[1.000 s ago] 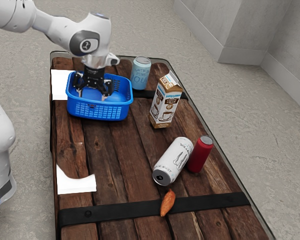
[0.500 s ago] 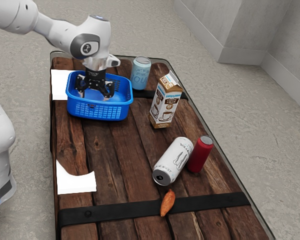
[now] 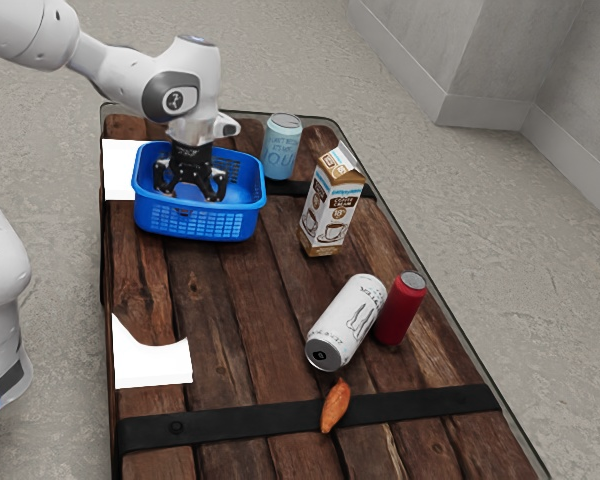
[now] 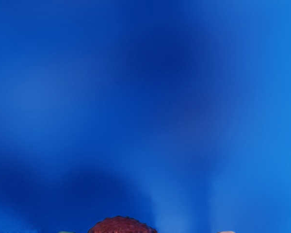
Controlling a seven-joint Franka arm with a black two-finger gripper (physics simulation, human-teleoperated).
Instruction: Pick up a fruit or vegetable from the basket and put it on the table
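Down inside the blue basket (image 3: 197, 222), my gripper (image 3: 192, 192) points downward with its fingers apart in the exterior view. Basket walls surround it, and no produce can be made out between the fingers from that side. In the wrist view, a rough reddish-brown rounded thing (image 4: 122, 225) rises at the lower edge, close under the hand; what kind of produce it is, I cannot tell. Blurred blue basket surface (image 4: 111, 97) lies around it. On the table (image 3: 215, 325), an orange-brown elongated vegetable (image 3: 335, 405) rests across the black strap, well away from the basket.
Beside the basket stand a light blue can (image 3: 282, 147) and a coffee creamer carton (image 3: 331, 205). Farther along the table are a white can (image 3: 347, 322) lying on its side and a tilted red can (image 3: 401, 308). White patches (image 3: 152, 360) mark the table's edge at the exterior view's left.
My hand has sunk a little deeper into the basket and shifted slightly. The fingers remain apart. The basket, the cans, the carton and the orange-brown vegetable have stayed where they were.
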